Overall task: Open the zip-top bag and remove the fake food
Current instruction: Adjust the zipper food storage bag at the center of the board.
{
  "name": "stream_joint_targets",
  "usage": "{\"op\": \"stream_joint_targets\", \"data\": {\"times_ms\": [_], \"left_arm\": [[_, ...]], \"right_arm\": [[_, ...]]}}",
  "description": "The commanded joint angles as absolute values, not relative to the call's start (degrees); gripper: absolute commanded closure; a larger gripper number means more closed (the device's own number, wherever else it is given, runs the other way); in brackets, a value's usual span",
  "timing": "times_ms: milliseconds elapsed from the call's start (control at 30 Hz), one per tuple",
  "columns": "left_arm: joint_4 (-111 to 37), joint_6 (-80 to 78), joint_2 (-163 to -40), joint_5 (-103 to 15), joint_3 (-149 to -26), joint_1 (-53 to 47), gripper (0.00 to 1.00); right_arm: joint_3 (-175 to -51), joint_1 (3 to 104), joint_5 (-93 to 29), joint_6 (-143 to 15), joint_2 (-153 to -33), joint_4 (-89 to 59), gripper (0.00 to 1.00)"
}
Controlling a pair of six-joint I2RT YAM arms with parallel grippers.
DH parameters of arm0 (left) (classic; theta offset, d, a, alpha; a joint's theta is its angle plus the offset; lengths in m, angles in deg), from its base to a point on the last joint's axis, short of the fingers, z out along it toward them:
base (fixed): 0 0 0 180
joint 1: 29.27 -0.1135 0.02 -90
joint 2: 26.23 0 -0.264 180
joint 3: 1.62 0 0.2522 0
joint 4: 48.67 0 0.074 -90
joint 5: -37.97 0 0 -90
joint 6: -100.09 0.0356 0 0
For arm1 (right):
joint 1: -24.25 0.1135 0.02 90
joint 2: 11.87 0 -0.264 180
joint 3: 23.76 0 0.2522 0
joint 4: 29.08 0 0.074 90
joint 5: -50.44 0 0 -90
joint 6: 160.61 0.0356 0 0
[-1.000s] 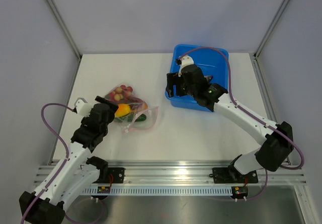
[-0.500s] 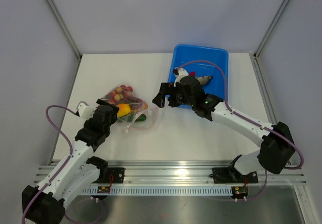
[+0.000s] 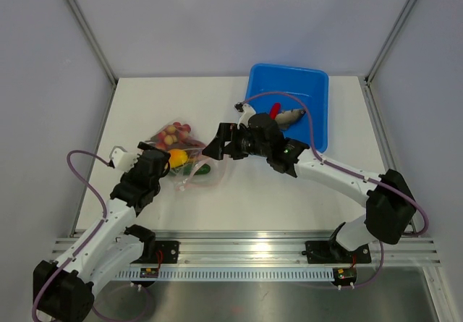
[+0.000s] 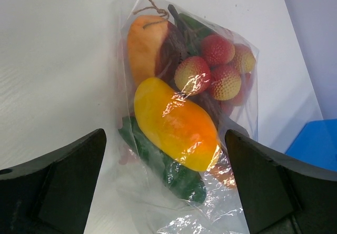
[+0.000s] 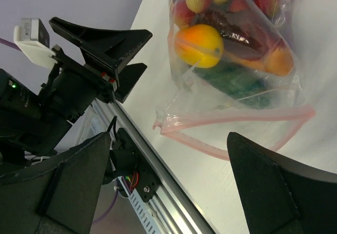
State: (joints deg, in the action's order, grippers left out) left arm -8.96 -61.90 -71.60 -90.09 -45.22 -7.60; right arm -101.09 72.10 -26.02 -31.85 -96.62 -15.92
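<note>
**A:** From above, where is the bag?

**B:** The bag point(image 3: 204, 174) lies flat on the table point(image 3: 145, 101), left of middle, between the two arms. The left gripper point(image 3: 168, 158) is at its left side and the right gripper point(image 3: 226, 148) hangs just beside its right edge. Both have their jaws spread wide and hold nothing. I cannot tell whether either one touches the plastic.

**A:** Why there?

**B:** My guess is that one will steady the bag while the other goes in at the mouth. A grey fish point(image 3: 291, 117) and a red pepper point(image 3: 275, 110) lie in the blue tub point(image 3: 316, 119), well apart from the bag.

**A:** And the left wrist view?

**B:** Crinkly clear plastic with glare on it, lying between the fingers. A yellow-orange fruit point(image 4: 176, 123) is in the middle. A green cucumber point(image 4: 176, 177) is under it and a berry bunch point(image 4: 216, 68) is beyond.

**A:** The right wrist?

**B:** The pink zipper strip point(image 5: 231, 117) faces this camera. Its two tracks are parted in a long V, so the mouth looks open. The fake food point(image 5: 231, 60) is bunched toward the closed end. I think reaching it means passing slack, loose plastic first.
</note>
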Motion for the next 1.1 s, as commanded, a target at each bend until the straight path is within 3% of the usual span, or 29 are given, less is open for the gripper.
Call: {"op": "stream_joint_targets", "data": {"times_ms": [0,267,700,1067], "left_arm": [[-11.1,-62.7,-70.8,-93.2,-45.3,-7.6,0.01],[-10.7,-62.9,-70.4,-93.8,-45.2,-7.6,0.01],[-11.2,-64.4,-71.0,-93.0,-44.8,-7.6,0.01],[-6.1,-69.7,-74.3,-91.6,-47.6,-7.6,0.01]], "right_arm": [[-101.6,73.4,-24.3,-29.9,-98.8,-19.2,0.01],[-103.4,74.3,-26.8,-25.0,-102.1,-13.6,0.00],[-104.6,74.3,-25.4,-21.0,-109.8,-19.0,0.01],[-115.3,74.3,-30.1,-24.3,-115.9,-11.4,0.02]]}}
